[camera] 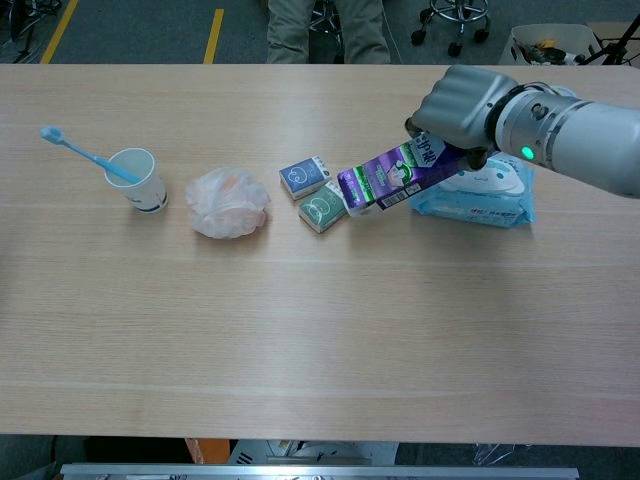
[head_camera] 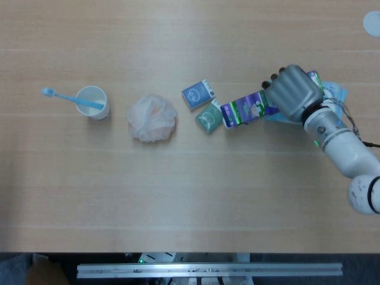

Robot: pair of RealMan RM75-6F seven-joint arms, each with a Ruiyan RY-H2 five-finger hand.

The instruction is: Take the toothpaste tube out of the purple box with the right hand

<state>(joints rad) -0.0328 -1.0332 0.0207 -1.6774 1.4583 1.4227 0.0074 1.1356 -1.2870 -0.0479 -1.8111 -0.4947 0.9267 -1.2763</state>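
Note:
My right hand [head_camera: 292,90] [camera: 457,105] grips the right end of the purple box [head_camera: 243,110] [camera: 389,177] and holds it above the table. The box is tilted, with its left end lower and pointing at the small green packet [head_camera: 208,119] [camera: 323,211]. No toothpaste tube shows outside the box. The left hand appears in neither view.
A light blue wipes pack [head_camera: 330,92] [camera: 482,191] lies under and behind the right hand. A blue packet [head_camera: 198,94] [camera: 304,175], a pink mesh sponge [head_camera: 152,117] [camera: 227,201] and a paper cup [head_camera: 92,101] [camera: 134,179] with a blue toothbrush [head_camera: 64,96] sit to the left. A white lid [head_camera: 372,22] rests far right.

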